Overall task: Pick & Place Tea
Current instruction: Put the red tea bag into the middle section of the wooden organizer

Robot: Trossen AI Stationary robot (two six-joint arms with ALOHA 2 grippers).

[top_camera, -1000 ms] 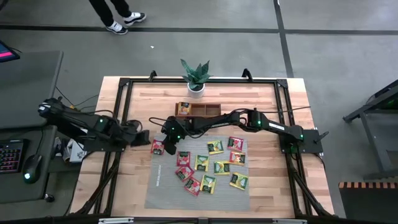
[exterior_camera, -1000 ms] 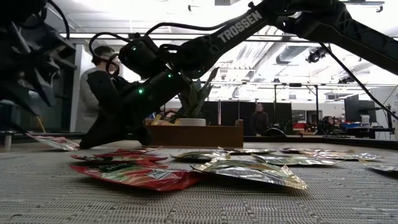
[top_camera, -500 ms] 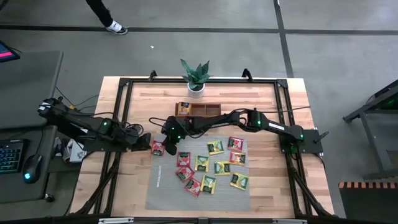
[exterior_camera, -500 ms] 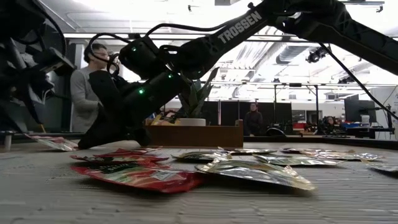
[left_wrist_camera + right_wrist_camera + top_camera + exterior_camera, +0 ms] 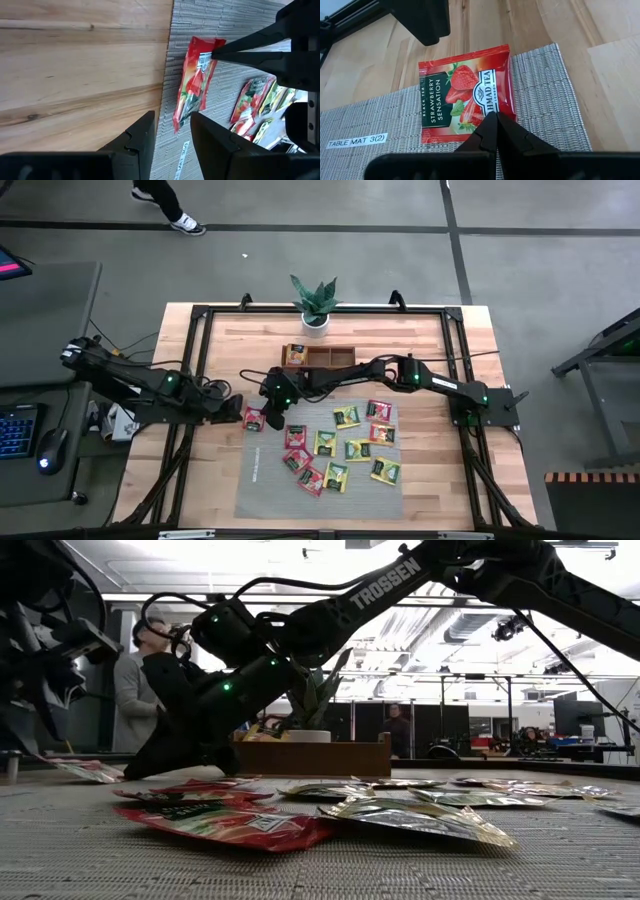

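Note:
A red strawberry tea sachet (image 5: 462, 95) lies on the far left corner of the grey mat (image 5: 262, 480), and it also shows in the high view as the red sachet (image 5: 254, 418). My right gripper (image 5: 495, 120) is shut, with its tips on that sachet's edge. My left gripper (image 5: 172, 132) is open and low over the table on the sachet's left. Its fingers stand on either side of the sachet's near end (image 5: 177, 122); I cannot tell whether they touch it. Several more red, yellow and green sachets (image 5: 345, 448) lie spread over the mat. My right gripper's shut fingertips (image 5: 492, 122) rest on the red sachet's edge (image 5: 490, 111), the side toward the mat's middle. They come slanting down from the table's right. The left wrist view shows the same tips meeting the sachet's corner (image 5: 216, 46). The sachet lies on the mat.
The brown wooden tray (image 5: 335, 358) stands beyond the mat, with a sachet in its left compartment (image 5: 293, 355). A potted plant (image 5: 315, 305) stands at the far edge. Bare wood (image 5: 215, 470) lies to the left of the mat. A person (image 5: 135, 690) stands in the room behind.
My left gripper has moved down and a little nearer, and is still moving slowly. My right gripper and the sachet have kept still.

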